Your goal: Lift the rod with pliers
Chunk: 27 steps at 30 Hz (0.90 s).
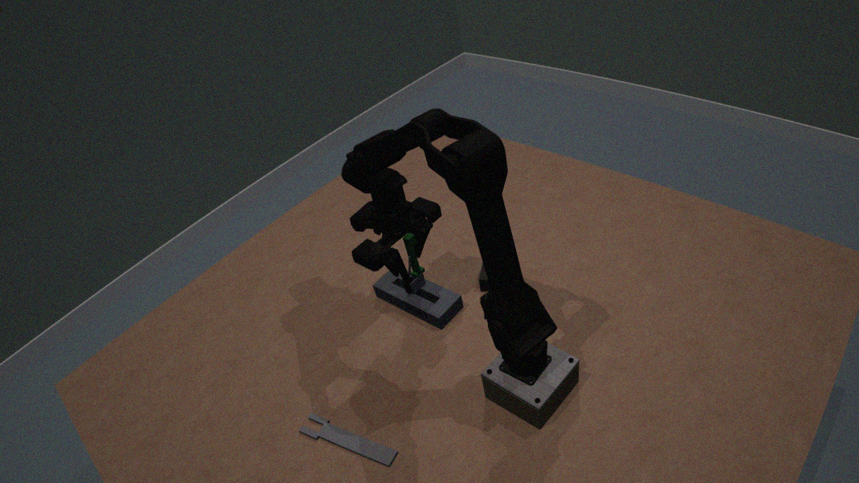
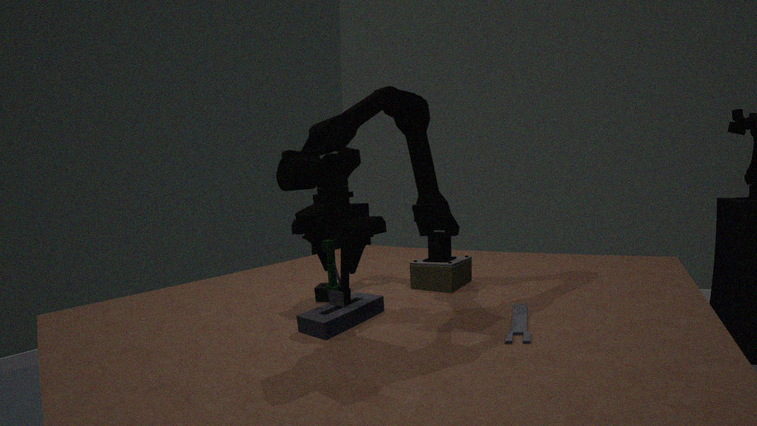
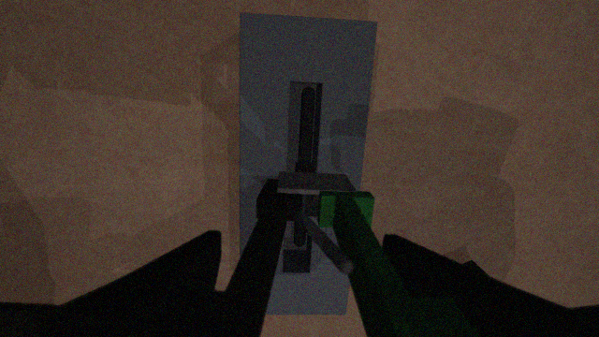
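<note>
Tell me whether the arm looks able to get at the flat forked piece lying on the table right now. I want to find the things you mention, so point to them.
Probably not yet: its gripper (image 1: 414,255) (image 2: 338,264) is occupied with the pliers (image 1: 411,249) (image 2: 332,264) (image 3: 346,211), though nothing visible covers the piece (image 1: 360,445) (image 2: 519,318).

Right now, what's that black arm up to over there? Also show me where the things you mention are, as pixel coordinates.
The arm's gripper (image 1: 417,243) (image 2: 338,262) (image 3: 303,244) is squeezing a pair of pliers by its handles, one green (image 1: 411,247) (image 2: 331,264) (image 3: 374,262), one black. The pliers point down into the slot of a grey block (image 1: 444,309) (image 2: 317,327) (image 3: 306,51), where a dark rod (image 3: 307,122) lies. The job is to clamp that rod and lift it out. It is down in the slot, and I can't tell whether the pliers have locked onto it. A flat forked piece (image 1: 357,443) (image 2: 519,319) lies off to one side.
</note>
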Tool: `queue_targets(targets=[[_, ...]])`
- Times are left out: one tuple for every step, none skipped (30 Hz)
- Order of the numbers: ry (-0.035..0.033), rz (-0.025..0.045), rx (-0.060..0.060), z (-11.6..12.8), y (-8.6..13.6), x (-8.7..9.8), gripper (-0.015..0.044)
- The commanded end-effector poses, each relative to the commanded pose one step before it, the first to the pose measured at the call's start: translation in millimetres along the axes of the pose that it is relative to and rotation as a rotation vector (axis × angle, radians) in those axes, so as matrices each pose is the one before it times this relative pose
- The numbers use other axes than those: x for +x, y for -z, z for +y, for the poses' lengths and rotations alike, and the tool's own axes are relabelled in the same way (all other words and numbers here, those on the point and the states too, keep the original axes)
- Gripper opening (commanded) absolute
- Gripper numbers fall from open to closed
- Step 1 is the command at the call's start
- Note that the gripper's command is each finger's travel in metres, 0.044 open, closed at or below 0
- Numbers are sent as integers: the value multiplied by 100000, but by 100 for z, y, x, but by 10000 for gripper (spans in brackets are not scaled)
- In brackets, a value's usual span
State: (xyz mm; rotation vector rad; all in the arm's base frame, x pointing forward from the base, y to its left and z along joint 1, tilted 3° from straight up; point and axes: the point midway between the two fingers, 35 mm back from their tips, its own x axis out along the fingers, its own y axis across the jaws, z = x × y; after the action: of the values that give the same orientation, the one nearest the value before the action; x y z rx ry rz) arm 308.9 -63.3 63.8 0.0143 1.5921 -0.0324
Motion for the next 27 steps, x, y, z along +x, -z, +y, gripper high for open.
queue_targets(targets=[[268,-265,-556,-91,-56,-32,282],[1,0,0,-11,0,0,281],[1,0,0,-11,0,0,279],[1,0,0,-11,0,0,278],[1,0,0,-11,0,0,277],[1,0,0,-11,0,0,275],[0,0,0,-6,0,0,274],[1,0,0,-12,0,0,273],[1,0,0,-12,0,0,271],[1,0,0,-11,0,0,270],[1,0,0,-10,0,0,269],[1,0,0,-11,0,0,267],[1,0,0,-11,0,0,266],[1,0,0,-11,0,0,265],[1,0,0,-11,0,0,263],[1,0,0,-11,0,0,262],[1,0,0,-11,0,0,261],[1,0,0,-11,0,0,259],[1,0,0,-11,0,0,258],[1,0,0,-11,0,0,257],[1,0,0,-12,0,0,255],[1,0,0,-12,0,0,254],[1,0,0,-12,0,0,253],[1,0,0,-12,0,0,251],[1,0,0,-12,0,0,250],[1,0,0,-12,0,0,249],[1,0,0,-12,0,0,247]])
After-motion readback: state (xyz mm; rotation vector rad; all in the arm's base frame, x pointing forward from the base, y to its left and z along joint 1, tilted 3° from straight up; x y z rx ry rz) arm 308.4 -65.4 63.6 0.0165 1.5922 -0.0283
